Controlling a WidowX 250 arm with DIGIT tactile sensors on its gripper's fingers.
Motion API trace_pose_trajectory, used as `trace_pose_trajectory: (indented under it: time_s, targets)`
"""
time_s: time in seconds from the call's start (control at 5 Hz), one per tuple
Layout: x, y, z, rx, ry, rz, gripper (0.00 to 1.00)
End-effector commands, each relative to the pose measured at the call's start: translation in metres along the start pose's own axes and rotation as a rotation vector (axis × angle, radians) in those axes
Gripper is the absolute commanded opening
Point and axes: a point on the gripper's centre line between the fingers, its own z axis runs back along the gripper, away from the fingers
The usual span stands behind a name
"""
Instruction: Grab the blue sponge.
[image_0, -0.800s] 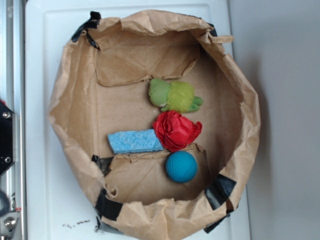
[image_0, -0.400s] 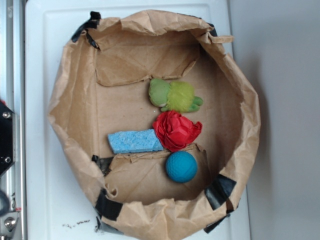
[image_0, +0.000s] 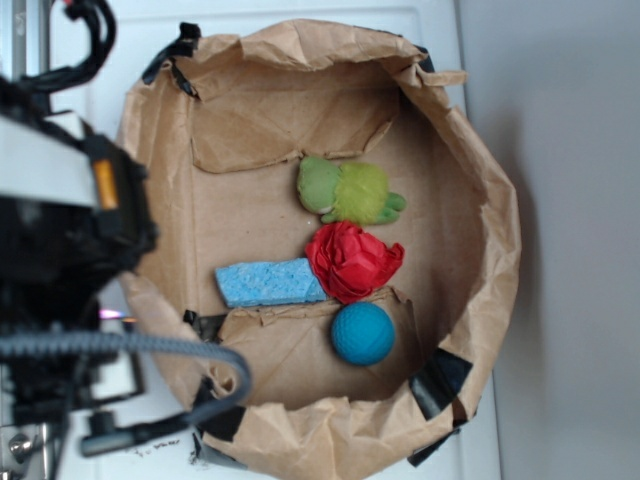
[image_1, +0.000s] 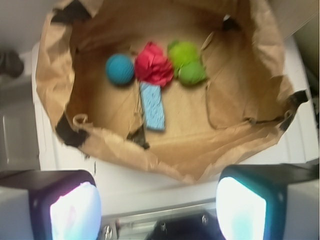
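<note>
The blue sponge (image_0: 268, 283) lies flat on the floor of a brown paper bag (image_0: 492, 235), its right end against a red crumpled cloth (image_0: 352, 260). In the wrist view the blue sponge (image_1: 152, 106) lies lengthwise below the red cloth (image_1: 152, 65). My gripper (image_1: 157, 207) is open and holds nothing. It hovers outside the bag's near rim (image_1: 150, 152), well short of the sponge. The exterior view shows the black arm (image_0: 60, 250) over the bag's left edge, with the fingers not distinguishable there.
A teal dimpled ball (image_0: 362, 333) sits just right of and below the sponge. A green plush toy (image_0: 348, 192) lies above the red cloth. The bag's crumpled walls ring everything, on a white surface (image_0: 300, 15). A metal rail (image_1: 150, 220) runs below the gripper.
The arm has come into the exterior view from the left and now covers the bag's left rim. The sponge, ball, cloth and plush have not moved.
</note>
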Motion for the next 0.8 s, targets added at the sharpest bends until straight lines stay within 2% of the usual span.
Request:
trace_pose_trajectory:
  time_s: [0.0,0.4,0.6]
  targets:
    - [0.023,0.003,-0.015,0.072,-0.036,0.038,1.0]
    - [0.023,0.003,-0.015,0.072,-0.036,0.038,1.0]
    - [0.03,0.001,-0.053,0.1,-0.034,0.036,1.0]
